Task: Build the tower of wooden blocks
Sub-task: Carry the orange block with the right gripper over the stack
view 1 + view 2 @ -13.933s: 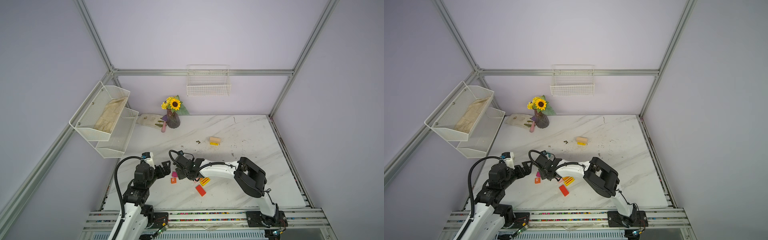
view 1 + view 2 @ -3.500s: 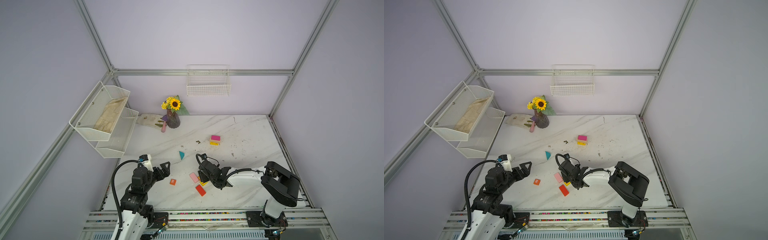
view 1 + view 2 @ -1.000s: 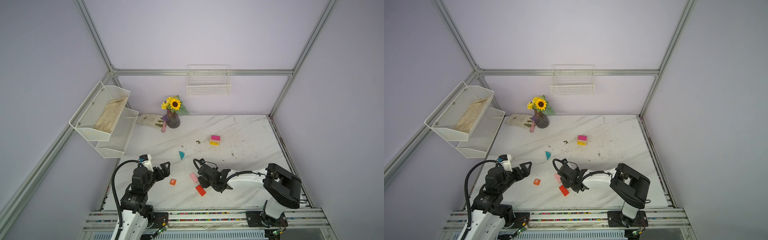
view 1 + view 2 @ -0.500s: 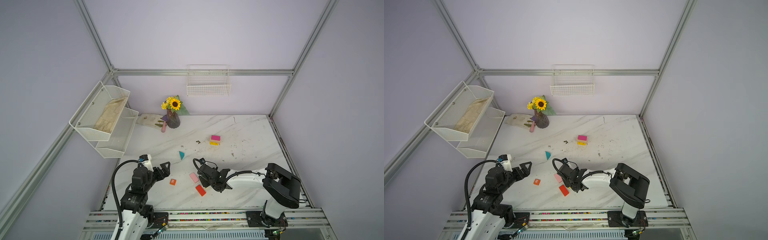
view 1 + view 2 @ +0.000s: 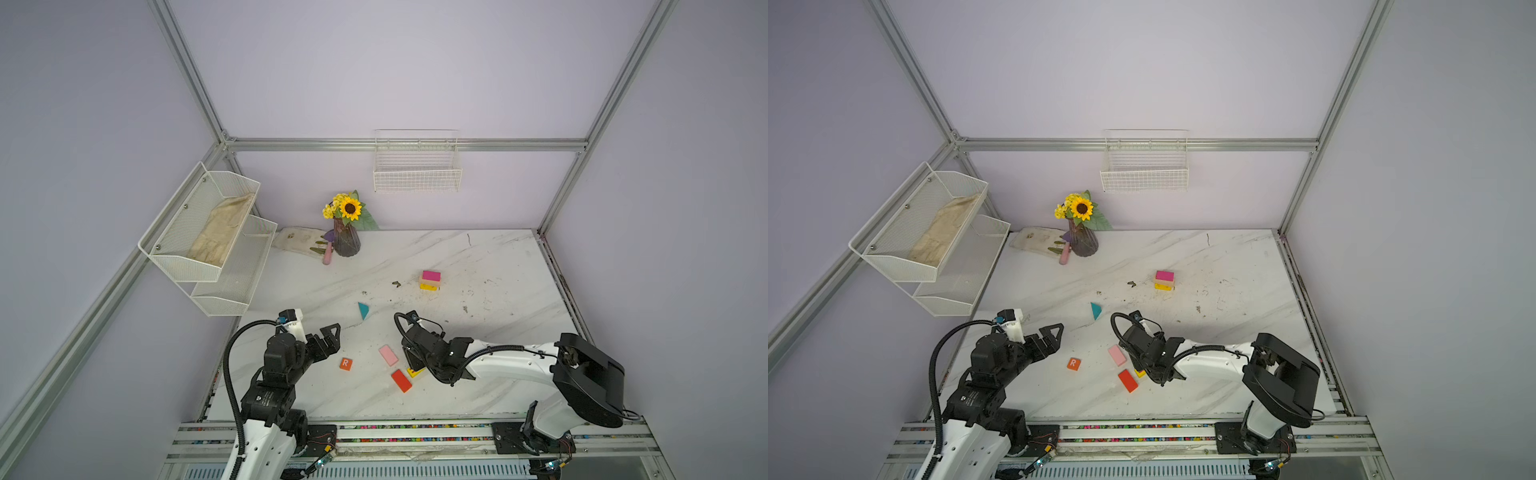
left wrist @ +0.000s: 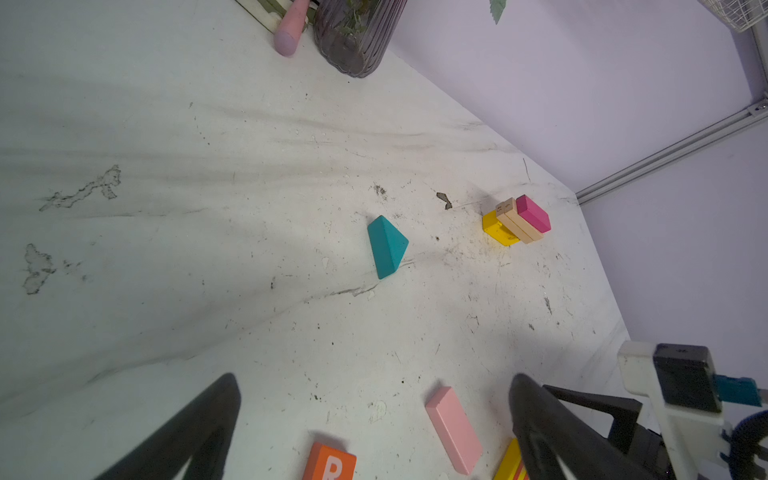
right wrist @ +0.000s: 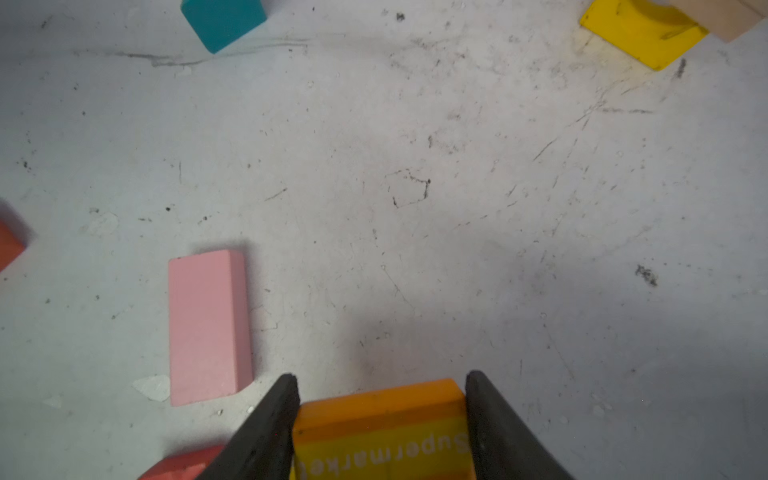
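The tower [image 5: 430,280] stands mid-table: yellow base, tan slab, magenta block on top. Loose wood blocks lie nearer the front: a teal triangle [image 5: 363,310], a pink slab [image 5: 388,355], a red slab [image 5: 401,380] and an orange R cube [image 5: 345,364]. My right gripper [image 7: 380,376] is shut on a yellow striped "Supermarket" block [image 7: 382,432], one finger pressed against each side, low at the table beside the red slab. My left gripper [image 6: 374,380] stands open and holds nothing, left of the R cube [image 6: 330,465].
A vase of sunflowers [image 5: 346,237] and a pink-handled tool [image 5: 328,254] stand at the back left. Wire shelves [image 5: 208,237] hang on the left wall and a wire basket [image 5: 417,172] on the back wall. A rail [image 5: 395,432] runs along the table's front edge.
The right gripper's jaws have closed in onto the yellow striped block. The left arm and the other blocks have not moved.
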`<state>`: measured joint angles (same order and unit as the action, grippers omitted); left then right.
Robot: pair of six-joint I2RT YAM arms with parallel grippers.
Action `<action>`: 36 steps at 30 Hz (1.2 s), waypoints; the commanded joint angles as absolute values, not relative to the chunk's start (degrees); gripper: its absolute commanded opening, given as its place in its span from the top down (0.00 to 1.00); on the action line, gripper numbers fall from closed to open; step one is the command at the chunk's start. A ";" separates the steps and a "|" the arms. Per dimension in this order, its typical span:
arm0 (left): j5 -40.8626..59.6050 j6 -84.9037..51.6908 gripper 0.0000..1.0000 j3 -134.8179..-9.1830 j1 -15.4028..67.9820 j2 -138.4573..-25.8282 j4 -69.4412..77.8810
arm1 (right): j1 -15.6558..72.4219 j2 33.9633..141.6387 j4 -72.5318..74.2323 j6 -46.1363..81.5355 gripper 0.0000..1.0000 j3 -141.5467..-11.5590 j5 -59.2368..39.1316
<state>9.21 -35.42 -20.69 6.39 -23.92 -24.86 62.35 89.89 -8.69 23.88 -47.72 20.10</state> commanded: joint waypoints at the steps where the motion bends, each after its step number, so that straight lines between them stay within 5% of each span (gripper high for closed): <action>1: 9.43 -35.89 0.00 -18.24 6.24 -23.81 -22.68 | 61.08 88.23 -10.51 28.04 0.43 -47.66 22.68; 17: 9.39 -35.69 0.00 -18.21 6.24 -24.56 -21.91 | 52.14 89.03 -22.68 38.87 0.53 -56.30 24.64; 23: 24.09 -32.78 0.00 -15.44 6.65 -24.24 -11.77 | 51.69 88.30 -26.63 39.13 0.59 -61.10 26.77; 36: 24.09 -32.78 0.00 -13.71 7.47 -17.80 -11.45 | 50.42 83.79 -29.56 33.48 0.58 -73.80 29.70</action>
